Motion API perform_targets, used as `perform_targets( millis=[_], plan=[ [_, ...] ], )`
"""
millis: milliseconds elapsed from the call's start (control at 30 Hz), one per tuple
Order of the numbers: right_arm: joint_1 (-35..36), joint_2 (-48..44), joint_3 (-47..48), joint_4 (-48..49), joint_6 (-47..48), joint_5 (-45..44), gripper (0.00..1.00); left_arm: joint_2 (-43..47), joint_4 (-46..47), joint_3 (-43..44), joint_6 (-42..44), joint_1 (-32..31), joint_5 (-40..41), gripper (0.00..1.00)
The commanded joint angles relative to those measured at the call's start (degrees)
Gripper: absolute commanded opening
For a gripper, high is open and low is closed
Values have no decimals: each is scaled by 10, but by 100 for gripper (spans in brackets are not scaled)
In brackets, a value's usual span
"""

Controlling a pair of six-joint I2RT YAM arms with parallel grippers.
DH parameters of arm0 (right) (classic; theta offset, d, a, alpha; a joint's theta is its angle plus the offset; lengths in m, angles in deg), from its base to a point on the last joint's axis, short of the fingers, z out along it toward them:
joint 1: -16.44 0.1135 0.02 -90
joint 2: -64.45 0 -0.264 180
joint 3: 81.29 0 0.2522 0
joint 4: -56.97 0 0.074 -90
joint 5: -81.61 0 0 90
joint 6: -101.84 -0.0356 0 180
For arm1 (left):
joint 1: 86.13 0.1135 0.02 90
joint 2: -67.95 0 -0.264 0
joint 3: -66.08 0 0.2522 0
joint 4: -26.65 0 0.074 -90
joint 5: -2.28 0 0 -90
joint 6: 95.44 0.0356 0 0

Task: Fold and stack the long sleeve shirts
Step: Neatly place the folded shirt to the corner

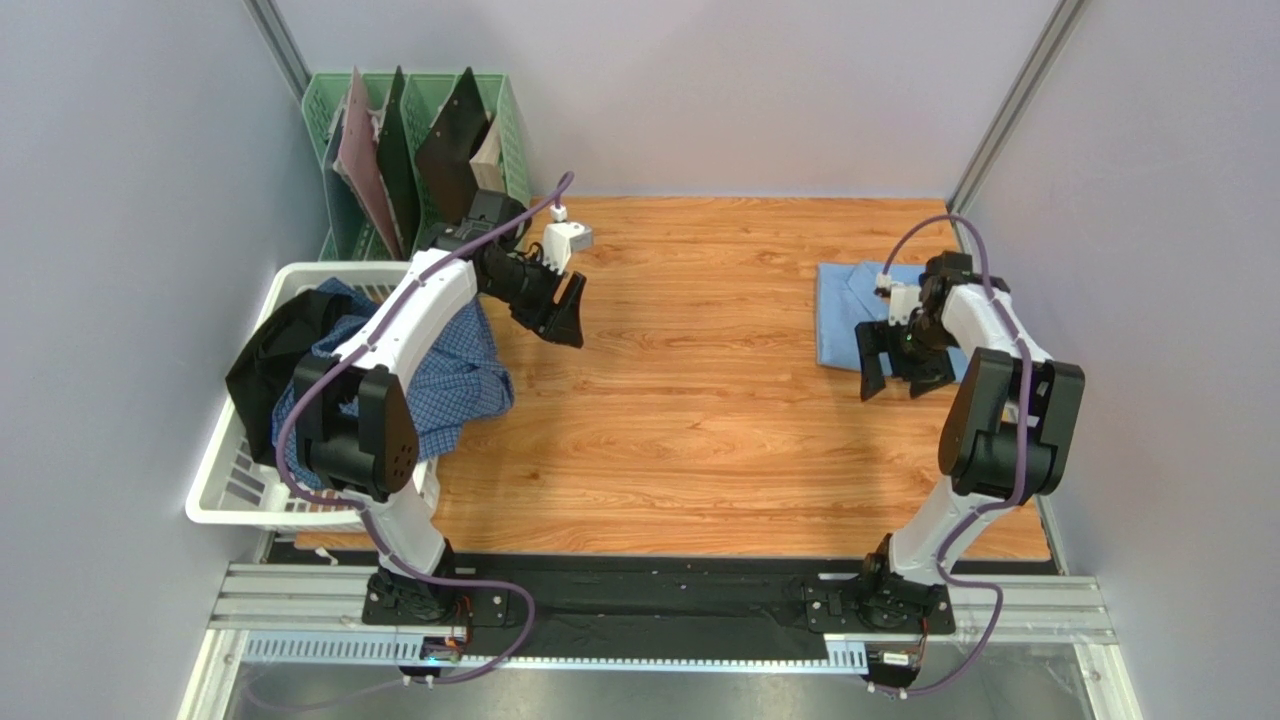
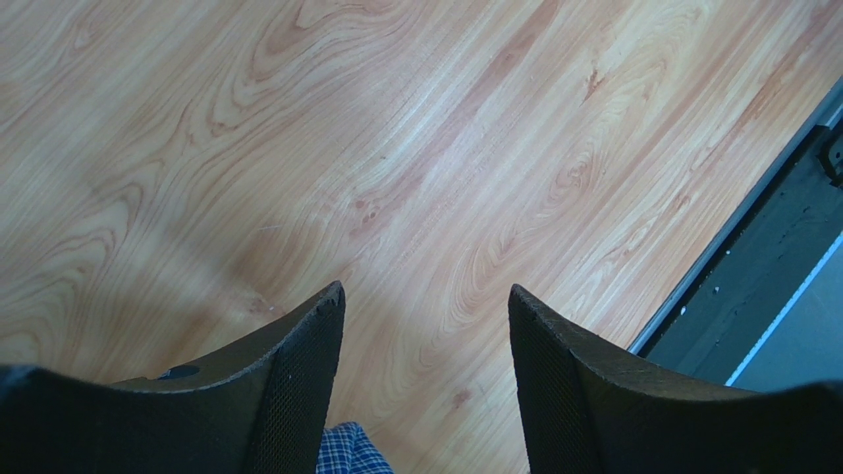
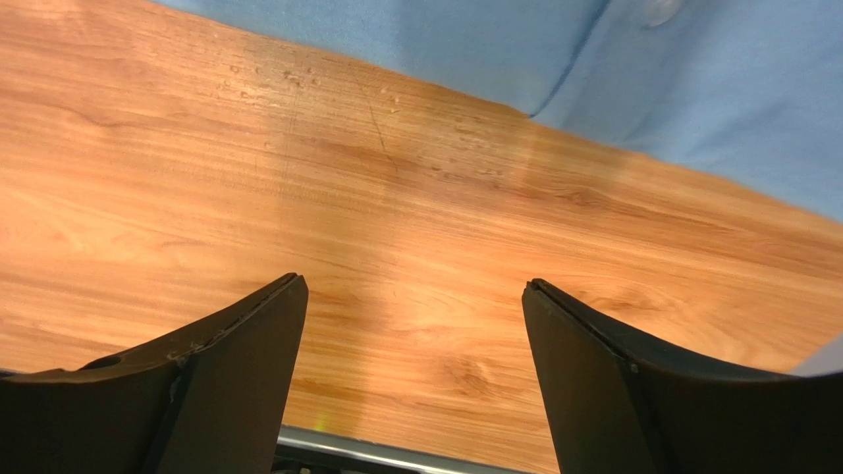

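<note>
Left gripper and right gripper were spread wide, empty. Light blue shirt was laid folded at 3 o'clock; checked shirt was draped over basket at 9 o'clock. Limp cloth was expected; a shoulder-seam grasp was advised.

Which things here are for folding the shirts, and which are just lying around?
For the job: light blue shirt on the table; checked shirt draped over the white basket.
Just lying about: green rack; black cloth in the basket.
</note>
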Motion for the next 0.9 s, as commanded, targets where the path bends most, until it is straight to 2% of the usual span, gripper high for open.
perform_targets(
  millis=[0,133,267,400,667,867],
  plan=[
    [9,-9,-64,91,-100,-44,86,36,15,-1,-2,4,-7,68],
    [18,5,-74,153,-174,-70,86,46,14,0,-1,4,5,69],
    [34,55,-50,177,-195,-96,86,46,10,4,-2,4,12,70],
    [34,112,2,187,-197,-99,86,44,6,9,-2,4,24,71],
    [31,212,165,175,-223,-96,86,36,-3,15,-3,8,36,71],
    [17,270,269,159,-192,-99,85,28,-16,28,-1,10,48,71]
  ],
)
